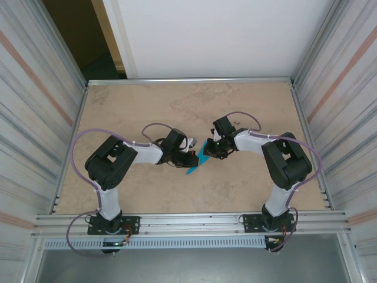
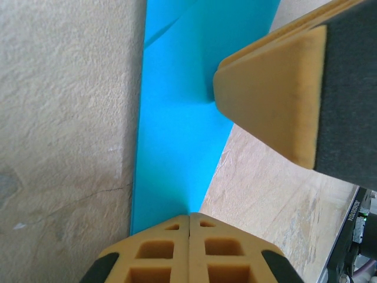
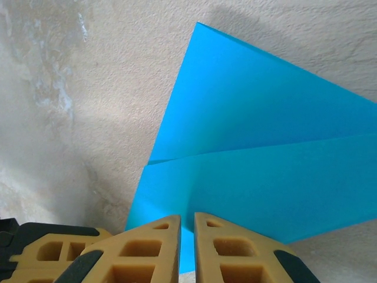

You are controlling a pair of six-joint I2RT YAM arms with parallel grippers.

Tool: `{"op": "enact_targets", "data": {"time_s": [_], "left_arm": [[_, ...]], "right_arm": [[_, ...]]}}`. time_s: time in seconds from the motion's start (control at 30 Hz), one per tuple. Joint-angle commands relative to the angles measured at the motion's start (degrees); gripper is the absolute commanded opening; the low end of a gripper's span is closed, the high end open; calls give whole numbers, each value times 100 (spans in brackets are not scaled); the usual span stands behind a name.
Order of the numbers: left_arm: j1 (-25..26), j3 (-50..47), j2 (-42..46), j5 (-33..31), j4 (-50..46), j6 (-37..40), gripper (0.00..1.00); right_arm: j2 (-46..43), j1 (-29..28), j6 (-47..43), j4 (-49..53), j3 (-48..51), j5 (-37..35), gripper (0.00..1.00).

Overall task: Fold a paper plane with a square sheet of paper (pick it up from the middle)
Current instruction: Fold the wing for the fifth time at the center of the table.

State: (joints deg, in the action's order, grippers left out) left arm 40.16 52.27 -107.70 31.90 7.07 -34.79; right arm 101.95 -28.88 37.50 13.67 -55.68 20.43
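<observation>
The turquoise-blue square sheet of paper (image 1: 196, 163) lies partly folded on the table between the two arms. In the left wrist view it is a long blue strip (image 2: 177, 118) that narrows into the closed seam of my left gripper (image 2: 189, 216), which is shut on its near end. My left gripper (image 1: 189, 157) sits at the sheet's left side. My right gripper (image 1: 210, 147) is at its upper right; one of its fingers (image 2: 271, 88) rests on the blue strip. In the right wrist view my right gripper (image 3: 187, 217) is shut to a narrow slit over two overlapping blue layers (image 3: 259, 147), gripping nothing.
The beige stone-patterned table (image 1: 147, 106) has metal side walls (image 1: 70, 118) on both sides and a rail along the near edge (image 1: 188, 221). Open tabletop lies behind and in front of the grippers.
</observation>
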Motion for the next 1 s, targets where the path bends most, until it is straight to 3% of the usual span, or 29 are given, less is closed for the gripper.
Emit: {"op": "enact_targets", "data": {"time_s": [0.0,0.37,0.57,0.97], "left_arm": [[16,-86,-121,-150,-342,-39,4],[-35,298,311,259,-108,159,8],[-30,647,-252,211,-294,-19,7],[2,740,-484,-319,-1178,-3,4]], "right_arm": [[156,45,48,158,64,-161,13],[339,126,-23,69,310,-146,8],[334,176,3,-188,387,67,6],[262,357,-76,-356,488,208,6]]}}
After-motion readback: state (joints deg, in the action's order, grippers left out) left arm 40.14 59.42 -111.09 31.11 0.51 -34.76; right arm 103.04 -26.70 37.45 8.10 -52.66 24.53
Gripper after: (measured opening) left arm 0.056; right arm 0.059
